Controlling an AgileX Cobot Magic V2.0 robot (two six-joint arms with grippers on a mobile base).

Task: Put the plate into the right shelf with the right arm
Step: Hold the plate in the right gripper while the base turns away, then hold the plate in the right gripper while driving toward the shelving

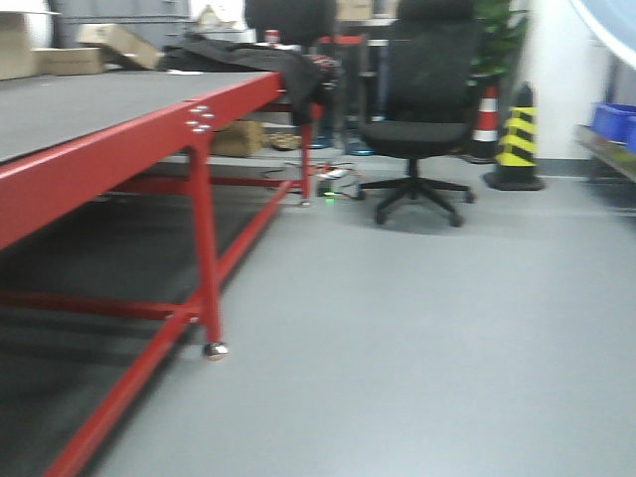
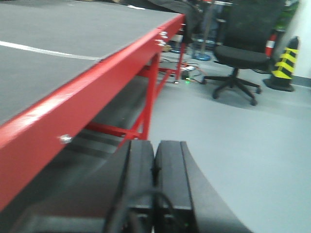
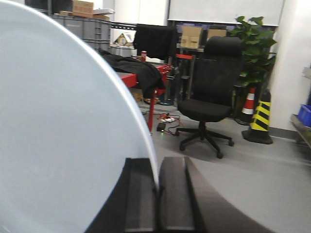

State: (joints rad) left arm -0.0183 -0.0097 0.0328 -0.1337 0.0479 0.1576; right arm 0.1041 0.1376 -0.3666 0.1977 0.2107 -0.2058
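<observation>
The plate (image 3: pixel 58 136), glossy white with a pale-blue tint, fills the left half of the right wrist view and stands on edge. My right gripper (image 3: pixel 158 162) is shut on its rim, one black finger on each side. A pale arc of the plate (image 1: pixel 608 22) also shows at the top right corner of the front view. The right shelf (image 1: pixel 604 147) appears only as a steel rail at the right edge, carrying a blue bin (image 1: pixel 614 119); the right wrist view shows the shelf (image 3: pixel 302 130) at its right edge too. My left gripper (image 2: pixel 154 145) is shut on nothing, low beside the red table.
A red-framed table (image 1: pixel 149 134) with a grey top runs along the left, a black cloth (image 1: pixel 248 55) draped at its far end. A black office chair (image 1: pixel 417 119) and a yellow-black cone (image 1: pixel 517 139) stand ahead. Grey floor lies between table and shelf.
</observation>
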